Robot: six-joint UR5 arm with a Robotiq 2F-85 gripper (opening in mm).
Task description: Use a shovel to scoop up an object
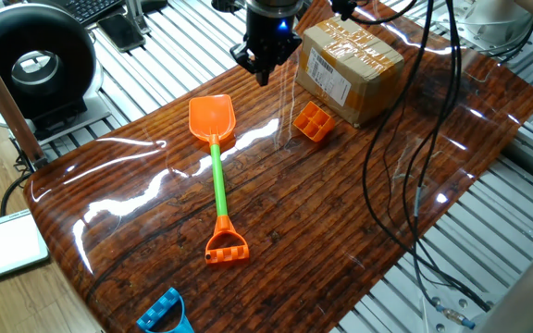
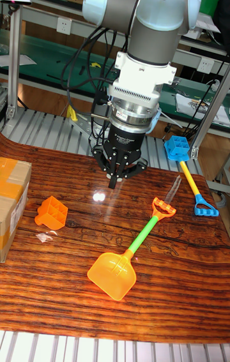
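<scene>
My gripper (image 2: pixel 115 178) hangs above the table (image 1: pixel 340 231) with nothing in it; the fingertips look drawn close together, though I cannot tell for certain whether they meet. The shovel (image 1: pixel 216 174) lies flat on the wood, below and to the side of me, blade toward the far edge and D-loop toward the near one. It looks like thin moulded plastic, so I judge it light, fairly stiff along the green shaft, and smooth enough to twist in my fingers if I pinch it off-centre. The shaft seems the best hold, across its narrow width, nearer the blade so the scoop does not droop or swing. The object (image 1: pixel 314 121) sits just beside the cardboard box (image 1: pixel 350 69), apart from the blade; it too looks light and likely to skid ahead of a push. The box could serve as a backstop but crowds that side. Open wood lies toward the near edge, though a blue toy (image 1: pixel 164 312) sits at that rim.
</scene>
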